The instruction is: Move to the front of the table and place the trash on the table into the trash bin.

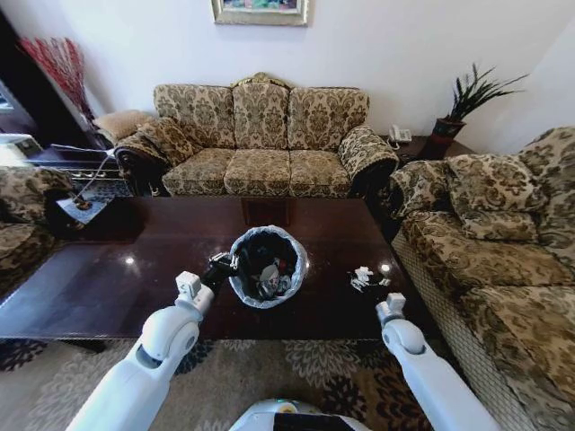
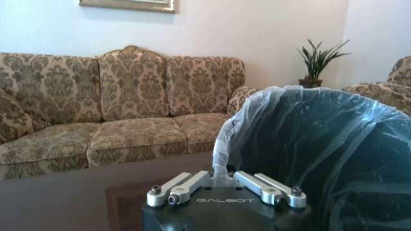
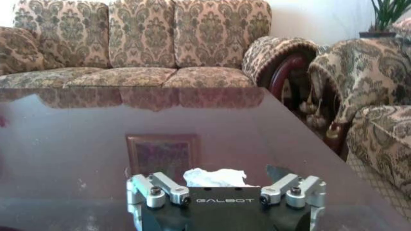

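- While your left gripper (image 1: 225, 265) is pinched together on the rim of the trash bin (image 1: 292, 269), bin sits mid-table (image 1: 135, 269), some scraps already inside.
- Right gripper (image 3: 224, 185) hovers jaws apart over crumpled white paper (image 3: 215, 177), near the table's right edge.
- Step, by my read: picking remaining trash (image 1: 364, 278); next calls for lowering, closing on paper.

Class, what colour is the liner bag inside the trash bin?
Pale blue-grey, see-through plastic; the trash bin shows this best in the head view.
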You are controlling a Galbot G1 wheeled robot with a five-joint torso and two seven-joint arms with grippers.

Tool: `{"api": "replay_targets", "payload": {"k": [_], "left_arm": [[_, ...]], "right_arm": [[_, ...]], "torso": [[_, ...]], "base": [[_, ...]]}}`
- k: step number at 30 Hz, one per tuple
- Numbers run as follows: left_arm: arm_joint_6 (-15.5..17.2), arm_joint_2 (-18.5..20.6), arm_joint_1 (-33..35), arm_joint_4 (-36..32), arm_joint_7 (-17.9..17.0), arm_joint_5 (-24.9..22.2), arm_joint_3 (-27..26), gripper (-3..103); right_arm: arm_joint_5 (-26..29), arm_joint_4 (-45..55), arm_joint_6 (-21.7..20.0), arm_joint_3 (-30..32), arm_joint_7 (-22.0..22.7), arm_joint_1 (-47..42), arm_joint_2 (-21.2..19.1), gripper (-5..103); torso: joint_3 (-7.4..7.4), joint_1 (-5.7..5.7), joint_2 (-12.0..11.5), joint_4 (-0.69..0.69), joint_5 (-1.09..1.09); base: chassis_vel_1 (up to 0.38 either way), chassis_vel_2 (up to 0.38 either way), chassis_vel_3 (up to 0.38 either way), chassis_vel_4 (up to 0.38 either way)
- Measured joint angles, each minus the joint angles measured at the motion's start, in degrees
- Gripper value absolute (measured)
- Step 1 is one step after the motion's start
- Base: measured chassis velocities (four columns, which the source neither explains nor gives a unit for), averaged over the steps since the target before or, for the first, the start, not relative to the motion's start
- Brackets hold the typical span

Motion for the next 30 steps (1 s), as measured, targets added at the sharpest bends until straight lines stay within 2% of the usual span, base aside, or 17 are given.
{"api": "replay_targets", "payload": {"k": [1, 4, 5, 7, 9, 13, 14, 15, 17, 18, 19, 21, 25, 30], "left_arm": [[0.0, 0.0, 0.0, 0.0, 0.0, 0.0, 0.0, 2], [0.0, -0.1, -0.1, 0.5, 0.0, 0.0, 0.0, 2], [0.0, -0.1, -0.1, 0.5, 0.0, 0.0, 0.0, 2], [0.0, -0.2, -0.3, 0.9, 0.1, 0.0, 0.3, 2], [0.0, -0.2, -0.4, 1.1, 0.1, 0.1, 0.4, 2], [0.0, 0.0, -0.6, 1.2, 0.2, 0.1, 0.6, 2], [0.0, 0.0, -0.6, 1.2, 0.2, 0.1, 0.6, 2], [0.0, 0.1, -0.6, 1.2, 0.2, 0.1, 0.6, 2], [0.0, 0.1, -0.6, 1.2, 0.2, 0.1, 0.7, 2], [0.0, 0.1, -0.7, 1.2, 0.2, 0.0, 0.7, 2], [0.0, 0.1, -0.7, 1.2, 0.3, 0.0, 0.7, 2], [0.0, 0.1, -0.7, 1.2, 0.3, 0.0, 0.7, 2], [0.0, 0.2, -0.6, 1.0, 0.3, -0.1, 0.7, 2], [0.0, 0.7, -0.4, 0.6, 0.3, -0.3, 0.5, 2]], "right_arm": [[0.0, 0.0, 0.0, 0.0, 0.0, 0.0, 0.0, 95], [0.4, -0.9, -0.3, 0.0, -0.2, 0.4, -0.3, 78], [0.4, -0.9, -0.3, 0.0, -0.2, 0.4, -0.3, 78], [0.6, -1.9, -0.3, -0.1, -0.2, 0.5, -0.5, 68], [0.6, -2.4, -0.3, -0.1, -0.2, 0.6, -0.6, 68], [1.3, -3.9, -0.3, 0.1, -0.2, 1.2, -1.2, 45], [1.3, -3.9, -0.3, 0.1, -0.2, 1.2, -1.2, 45], [1.4, -4.0, -0.3, 0.2, -0.2, 1.2, -1.3, 39], [1.4, -4.0, -0.3, 0.2, -0.2, 1.2, -1.3, 39], [1.5, -4.0, -0.3, 0.5, -0.1, 1.2, -1.3, 28], [1.6, -4.0, -0.3, 0.6, 0.0, 1.2, -1.3, 23], [1.6, -4.0, -0.4, 0.7, 0.0, 1.2, -1.3, 23], [1.5, -3.9, -0.3, 0.9, 0.6, 1.3, -1.1, 2], [1.4, -0.5, 0.2, 1.5, 1.2, 1.4, -1.3, 0]], "torso": [[0.00, 0.00, 0.0, 0.00, 0.00], [0.00, 0.00, 0.0, 0.04, -0.01], [0.00, 0.00, 0.0, 0.04, -0.01], [0.00, 0.00, 0.0, 0.03, 0.01], [0.00, 0.00, 0.0, 0.01, 0.01], [0.00, 0.00, 0.0, 0.03, 0.01], [0.00, 0.00, 0.0, 0.03, 0.01], [0.00, 0.00, 0.0, 0.03, 0.00], [0.00, 0.00, 0.0, 0.03, 0.00], [0.00, 0.00, 0.0, 0.03, 0.00], [0.00, 0.00, 0.0, 0.02, 0.01], [0.00, 0.00, 0.0, 0.02, 0.01], [0.00, 0.00, 0.0, 0.02, 0.01], [0.00, 0.00, 0.0, 0.01, 0.03]], "base": [[0.000, 0.000, 0.000, 0.000], [0.000, 0.000, 0.000, 0.000], [0.000, 0.000, 0.000, 0.000], [0.000, 0.000, 0.000, 0.000], [0.000, 0.000, 0.000, 0.000], [0.000, 0.000, 0.000, 0.000], [0.000, 0.000, 0.000, 0.000], [0.000, 0.000, 0.000, 0.000], [0.000, 0.000, 0.000, 0.000], [0.000, 0.000, 0.000, 0.000], [0.000, 0.000, 0.000, 0.000], [0.000, 0.000, 0.000, 0.000], [0.000, 0.000, 0.000, 0.000], [0.000, 0.000, 0.000, 0.000]]}}
